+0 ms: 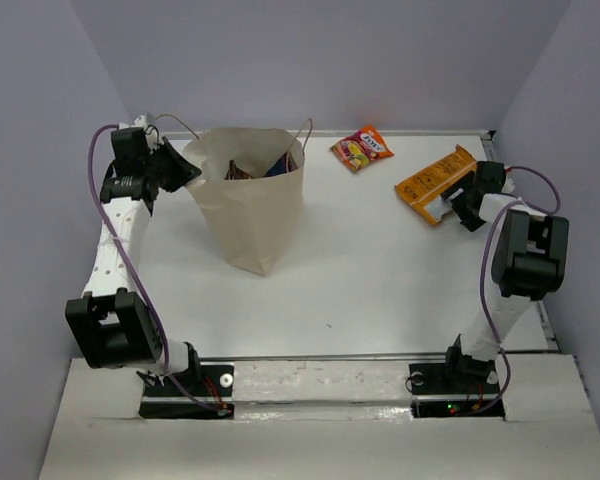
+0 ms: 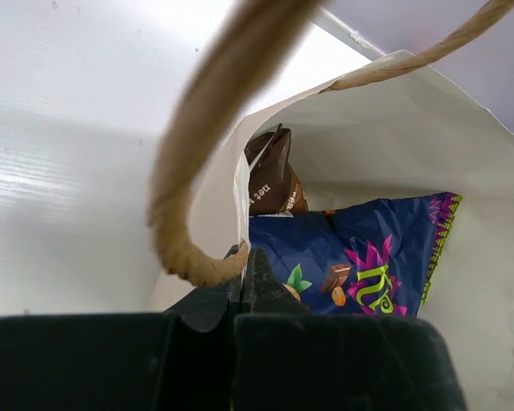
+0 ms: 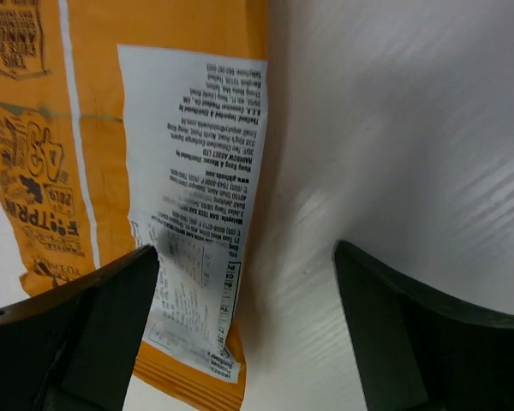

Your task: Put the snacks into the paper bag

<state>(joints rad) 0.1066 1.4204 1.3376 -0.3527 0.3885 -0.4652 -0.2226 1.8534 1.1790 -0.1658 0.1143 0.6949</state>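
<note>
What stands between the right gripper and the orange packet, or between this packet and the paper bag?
Nothing visible does. The right gripper, open, straddles one edge of the orange packet. The red-orange packet lies flat, to the far side of the straight path to the paper bag, whose open rim the left gripper pinches.

Wide bare surface (image 1: pixel 360 260) between paper bag (image 1: pixel 250 215) and orange packet (image 1: pixel 432 182). Bag mouth clear from above, partly filled by brown packet (image 2: pixel 272 175) and purple packet (image 2: pixel 368 257); left rim taken by clamped left pincer (image 1: pixel 187 168) and cord handle (image 2: pixel 197 171).
</note>
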